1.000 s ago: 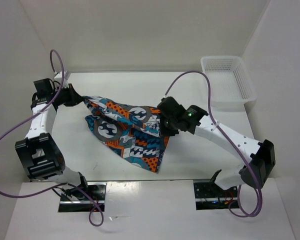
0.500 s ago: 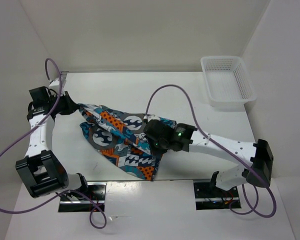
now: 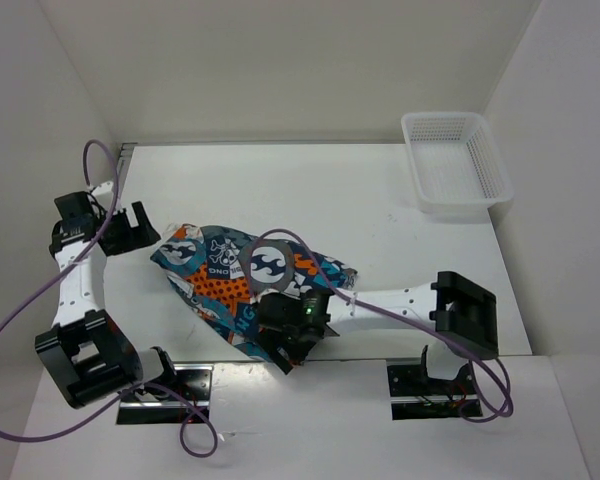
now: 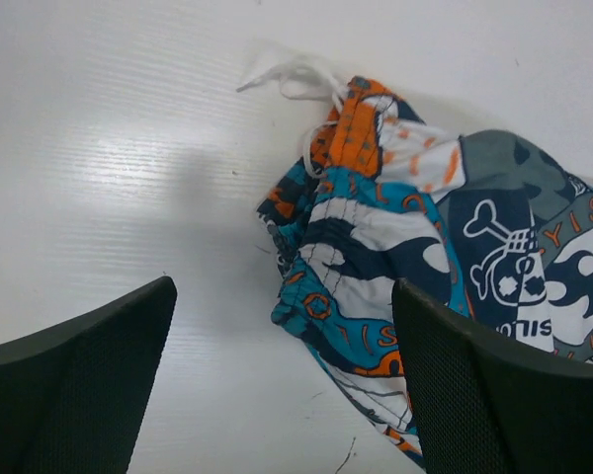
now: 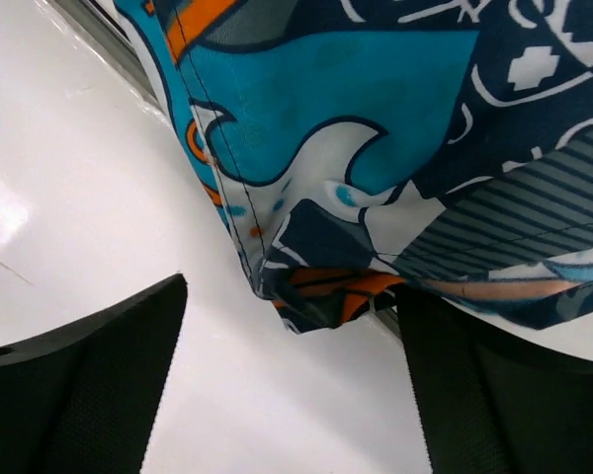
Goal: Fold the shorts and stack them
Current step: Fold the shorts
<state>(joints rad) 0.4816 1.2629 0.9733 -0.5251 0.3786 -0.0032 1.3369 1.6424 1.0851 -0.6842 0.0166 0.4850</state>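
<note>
The shorts (image 3: 242, 272), in a teal, orange, white and dark-grey print, lie crumpled on the table, with one corner reaching the near edge. My left gripper (image 3: 147, 228) stands open just left of them and holds nothing. In the left wrist view the waistband end (image 4: 376, 237) with its white drawstring (image 4: 295, 79) lies ahead of the open gripper (image 4: 282, 395), partly under the right finger (image 4: 504, 395). My right gripper (image 3: 282, 354) hangs open over the near corner of the shorts. In the right wrist view that corner (image 5: 321, 296) lies loose ahead of the spread fingers (image 5: 79, 395).
A white mesh basket (image 3: 455, 165) stands at the far right corner of the table (image 3: 280, 185). White walls close in the left, back and right sides. The arms' base plates (image 3: 165, 385) sit at the near edge, and purple cables loop over both arms.
Both grippers have opened and let go of the shorts, which now lie on the table. The right arm swung left toward the near edge; the left gripper drew back to the left.
</note>
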